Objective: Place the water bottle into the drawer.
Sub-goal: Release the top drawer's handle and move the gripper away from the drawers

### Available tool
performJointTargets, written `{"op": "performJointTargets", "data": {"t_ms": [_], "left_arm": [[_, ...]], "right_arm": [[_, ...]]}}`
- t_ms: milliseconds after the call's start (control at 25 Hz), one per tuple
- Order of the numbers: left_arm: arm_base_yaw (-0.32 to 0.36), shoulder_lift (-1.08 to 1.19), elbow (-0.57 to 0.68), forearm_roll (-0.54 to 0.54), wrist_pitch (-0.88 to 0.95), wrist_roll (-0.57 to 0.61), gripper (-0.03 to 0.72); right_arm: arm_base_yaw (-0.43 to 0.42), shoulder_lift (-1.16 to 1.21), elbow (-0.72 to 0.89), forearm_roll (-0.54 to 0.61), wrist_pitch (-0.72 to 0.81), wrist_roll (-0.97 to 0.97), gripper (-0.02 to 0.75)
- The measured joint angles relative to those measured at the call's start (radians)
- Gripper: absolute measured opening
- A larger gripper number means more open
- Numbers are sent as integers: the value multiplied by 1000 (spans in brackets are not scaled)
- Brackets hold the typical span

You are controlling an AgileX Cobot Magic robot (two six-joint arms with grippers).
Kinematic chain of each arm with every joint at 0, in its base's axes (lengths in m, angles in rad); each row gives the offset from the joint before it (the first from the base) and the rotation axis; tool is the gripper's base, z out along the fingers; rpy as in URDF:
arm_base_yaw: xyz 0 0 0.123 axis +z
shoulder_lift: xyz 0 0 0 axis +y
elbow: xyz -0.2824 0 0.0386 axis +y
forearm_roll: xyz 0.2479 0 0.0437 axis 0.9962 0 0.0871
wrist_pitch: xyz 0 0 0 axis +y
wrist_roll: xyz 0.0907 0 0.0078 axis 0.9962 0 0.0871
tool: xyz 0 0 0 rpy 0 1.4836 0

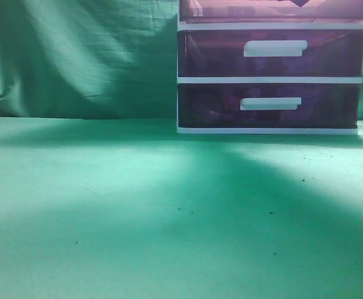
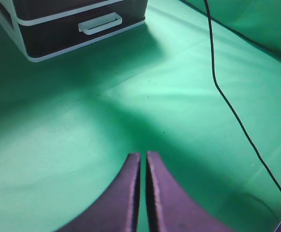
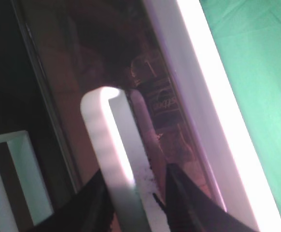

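Top drawer held at its handle, bottle apparently already inside

One cabinet (image 1: 270,80) with three drawers is counted. Through the front of the drawer (image 1: 275,9), one water bottle (image 3: 162,104) is made out dimly. Its white bar handle (image 3: 116,145) is straddled by the right gripper (image 3: 135,191); a firm clamp cannot be confirmed. The drawer is best moved squarely along its runners. The left gripper (image 2: 143,164) is almost closed and empty.

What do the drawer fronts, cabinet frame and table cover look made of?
Drawer fronts: dark purple-red see-through plastic, glossy by the reflections; contents show dimly through one in the right wrist view. Cabinet frame: opaque white plastic, smooth, moulded-looking. Table cover: green cloth, probably; matte, faint creases.
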Motion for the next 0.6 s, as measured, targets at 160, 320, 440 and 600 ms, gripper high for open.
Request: {"op": "performJointTargets", "data": {"t_ms": [160,320,440,600], "left_arm": [[0,0,0,0,0,0,0],[0,0,0,0,0,0,0],[0,0,0,0,0,0,0],[0,0,0,0,0,0,0]], "right_arm": [[0,0,-2,0,1,13,365],[0,-13,-13,11,-32,43,622],[0,-53,-13,9,-28,165,648],[0,-166,-10,-3,61,475,601]]}}
